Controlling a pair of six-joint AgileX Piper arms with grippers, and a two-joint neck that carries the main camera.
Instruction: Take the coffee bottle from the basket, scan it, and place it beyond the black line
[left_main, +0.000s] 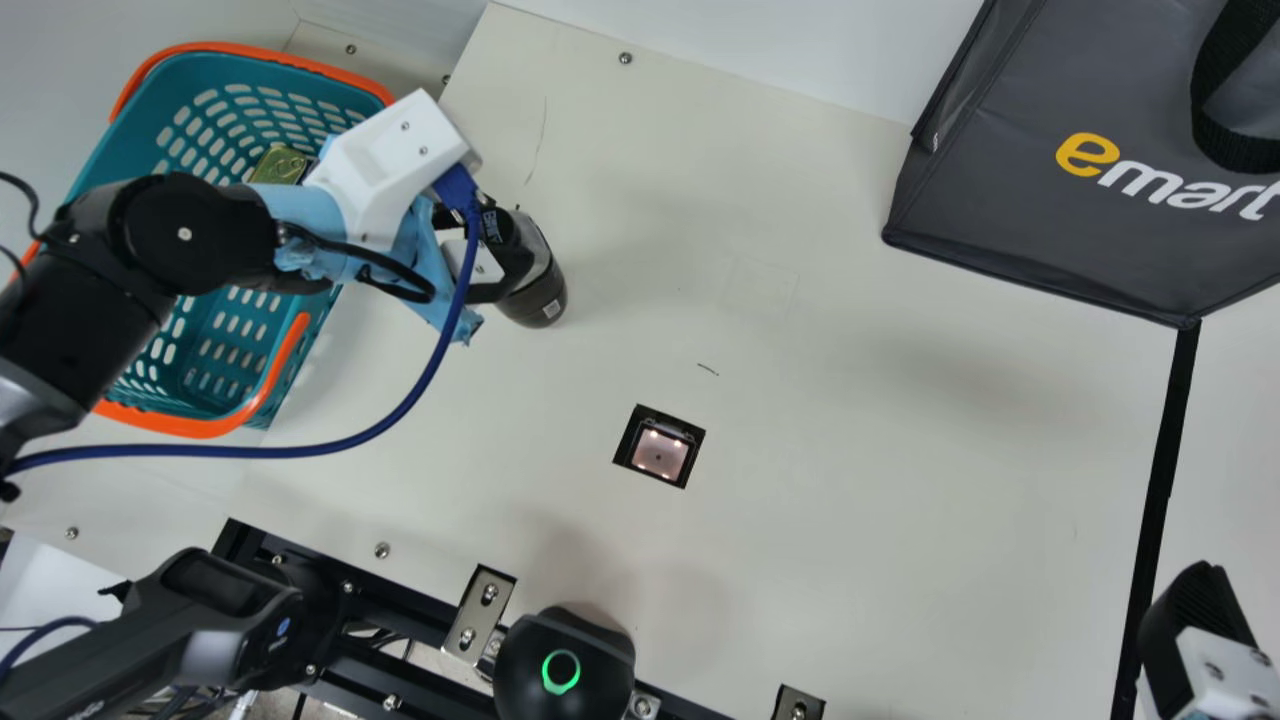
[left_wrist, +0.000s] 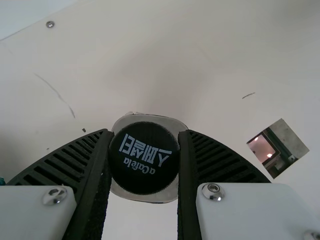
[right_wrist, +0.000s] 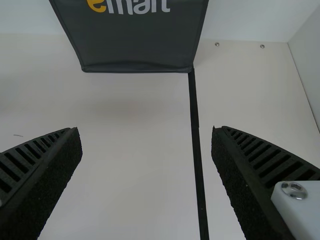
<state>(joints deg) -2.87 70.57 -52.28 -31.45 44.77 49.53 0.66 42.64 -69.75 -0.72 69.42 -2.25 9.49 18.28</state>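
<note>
1. Right hand (right_wrist: 145, 132): parted, holding nothing.
2. Scanner window (left_main: 659, 454): next, the coffee bottle (left_main: 538, 295) should go over it, code facing down.
3. Left hand (left_wrist: 145, 132): clamped around the bottle, just beside the basket (left_main: 200, 428); picking looks done, scanning ahead.

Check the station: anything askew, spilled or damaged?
Blue wrap on the left arm looks ragged near the coffee bottle. The table has a scratch-like line past the bottle and a short dark mark near the scanner window. No spill visible.
</note>
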